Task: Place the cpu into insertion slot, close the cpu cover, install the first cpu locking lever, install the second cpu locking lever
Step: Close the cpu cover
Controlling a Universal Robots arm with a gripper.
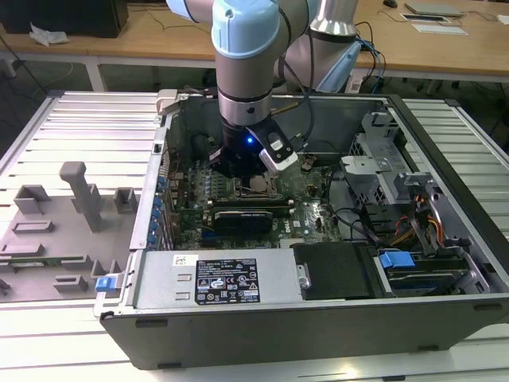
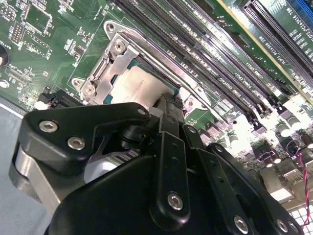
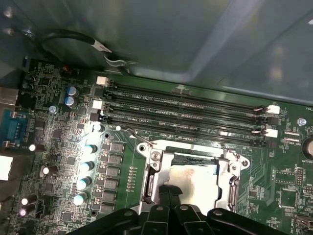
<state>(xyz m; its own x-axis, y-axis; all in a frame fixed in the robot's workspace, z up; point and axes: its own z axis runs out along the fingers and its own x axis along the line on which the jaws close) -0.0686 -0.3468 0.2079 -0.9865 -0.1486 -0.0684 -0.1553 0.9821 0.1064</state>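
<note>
Black-linked claw [image 3: 168, 191] hangs just above small square silvery-topped cpu [image 3: 198, 176], tips looking closed together, gripping nothing. Cpu sits flat in square black-framed insertion slot [image 1: 256, 189], about 5 o'clock of claw in exterior view. Silvery metal frame cpu cover [image 3: 152, 171] lies around it.

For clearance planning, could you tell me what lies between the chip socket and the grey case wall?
In the first wrist view, long black memory slots run between the socket and the case wall.
</note>
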